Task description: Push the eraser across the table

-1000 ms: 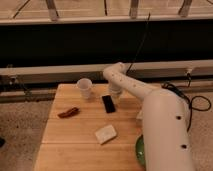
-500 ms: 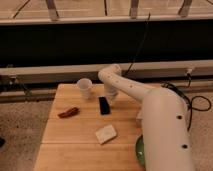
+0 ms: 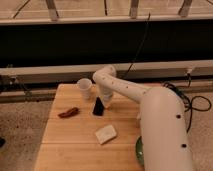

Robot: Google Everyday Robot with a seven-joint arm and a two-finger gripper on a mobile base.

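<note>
Pressing against the eraser point(image 3: 99, 107), right of it, with the end effector point(image 3: 106, 101); finger state impossible to tell. Lying mid-table point(image 3: 75, 140), below the cup point(image 3: 85, 88), positioned for leftward pushing.

You saw a robot clad all over in smooth, off-white shells, slightly warm-toned under the light. Its main body was a broad rounded column at lower right, marked by a few small dark dots (screw holes or fasteners, you couldn't tell which). From it ran a thick tubular arm point(image 3: 131, 91) with a bulbous elbow joint, also showing small dark dots. The arm narrowed to a pale wrist ending in the gripper point(image 3: 106, 102), whitish like the rest. A green patch showed at the body's lower left edge.
</note>
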